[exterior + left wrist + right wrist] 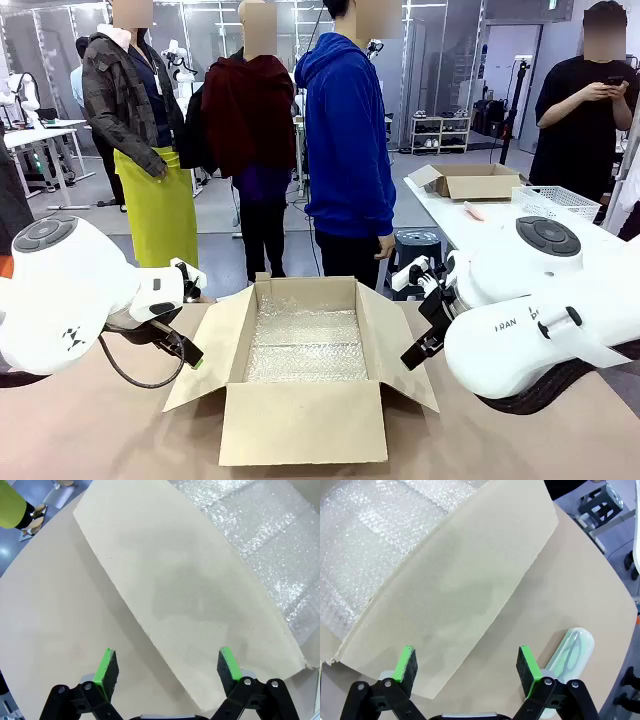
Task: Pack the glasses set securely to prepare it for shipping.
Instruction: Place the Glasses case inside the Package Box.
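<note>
A pale mint-green eyeglass case [573,651] lies on the tan table to the right of the box, partly behind one finger of my right gripper [465,666]. That gripper is open and hovers over the box's right flap [455,590] with nothing between its pads. My left gripper [167,669] is open too, above the edge of the left flap [190,595], and holds nothing. In the front view the left gripper [188,352] and right gripper [418,348] flank the open cardboard box [300,420]. The pink case is on the table at the back right.
Bubble wrap [305,345] lines the box's floor. A person in a blue hoodie [347,140] stands at the table's far side. A second table at the back right carries another cardboard box [468,181] and a white basket [556,201].
</note>
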`<action>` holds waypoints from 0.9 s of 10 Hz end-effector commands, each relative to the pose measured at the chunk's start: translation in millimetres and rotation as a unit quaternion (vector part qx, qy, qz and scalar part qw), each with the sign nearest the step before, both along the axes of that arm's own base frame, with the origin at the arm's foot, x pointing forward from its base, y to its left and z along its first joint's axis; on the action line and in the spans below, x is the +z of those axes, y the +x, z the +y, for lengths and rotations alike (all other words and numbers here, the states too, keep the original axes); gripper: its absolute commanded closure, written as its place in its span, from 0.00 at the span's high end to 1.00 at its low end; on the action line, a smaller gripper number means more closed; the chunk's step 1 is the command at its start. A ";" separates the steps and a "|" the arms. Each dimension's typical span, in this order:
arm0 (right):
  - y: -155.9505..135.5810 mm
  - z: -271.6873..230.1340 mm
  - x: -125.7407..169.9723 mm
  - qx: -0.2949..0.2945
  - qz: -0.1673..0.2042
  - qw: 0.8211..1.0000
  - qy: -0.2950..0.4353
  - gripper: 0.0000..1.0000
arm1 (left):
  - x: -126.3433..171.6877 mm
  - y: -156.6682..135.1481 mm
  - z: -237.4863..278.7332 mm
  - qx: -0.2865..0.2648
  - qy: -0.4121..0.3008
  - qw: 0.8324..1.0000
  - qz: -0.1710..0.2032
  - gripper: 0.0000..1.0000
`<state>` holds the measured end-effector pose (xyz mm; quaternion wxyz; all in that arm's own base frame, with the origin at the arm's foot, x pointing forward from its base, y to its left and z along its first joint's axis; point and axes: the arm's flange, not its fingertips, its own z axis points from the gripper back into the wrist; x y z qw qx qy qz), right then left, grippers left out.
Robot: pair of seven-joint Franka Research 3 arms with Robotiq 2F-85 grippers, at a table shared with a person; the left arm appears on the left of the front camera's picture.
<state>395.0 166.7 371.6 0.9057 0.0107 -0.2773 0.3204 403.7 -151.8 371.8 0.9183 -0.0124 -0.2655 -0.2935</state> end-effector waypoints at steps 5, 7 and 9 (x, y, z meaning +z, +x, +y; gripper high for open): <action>0.0 0.0 0.0 0.000 0.000 1.000 0.000 1.00 | 0.1 -0.1 -0.1 0.000 0.000 1.000 0.000 1.00; 0.0 0.0 0.0 0.000 0.000 1.000 0.000 1.00 | 0.1 -0.1 -0.1 0.000 0.000 1.000 0.000 1.00; 0.1 -0.2 0.0 0.000 0.000 1.000 -0.001 1.00 | 0.0 -0.3 -0.9 -0.001 0.000 1.000 0.000 1.00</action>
